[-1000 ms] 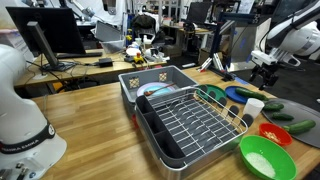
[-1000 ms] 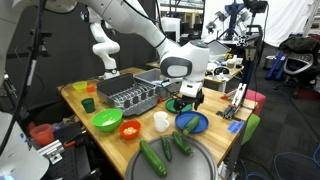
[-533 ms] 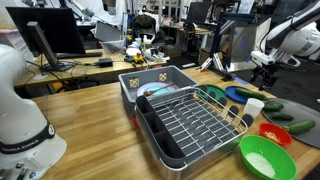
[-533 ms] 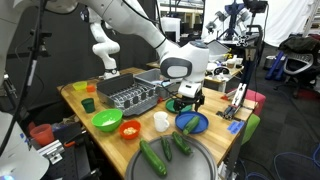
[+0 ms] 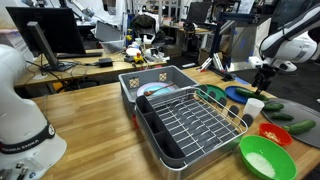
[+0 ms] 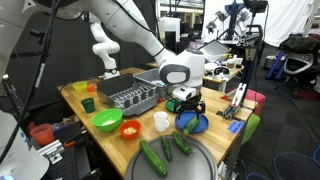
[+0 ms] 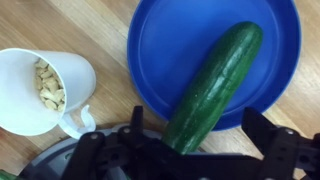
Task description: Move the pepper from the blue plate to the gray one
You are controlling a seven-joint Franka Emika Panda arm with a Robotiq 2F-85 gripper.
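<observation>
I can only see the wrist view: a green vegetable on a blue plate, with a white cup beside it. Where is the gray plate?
Observer: The gray plate lies right beside the blue plate, nearer the camera in an exterior view.
Operator: Is it empty?
Observer: No, three long green vegetables lie on it.
Operator: What's past the cup?
Observer: A red bowl, then a green bowl.

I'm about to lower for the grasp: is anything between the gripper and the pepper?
Nothing visible. In the wrist view the pepper lies bare on the blue plate, under the open gripper; the white cup stands beside the plate.
</observation>
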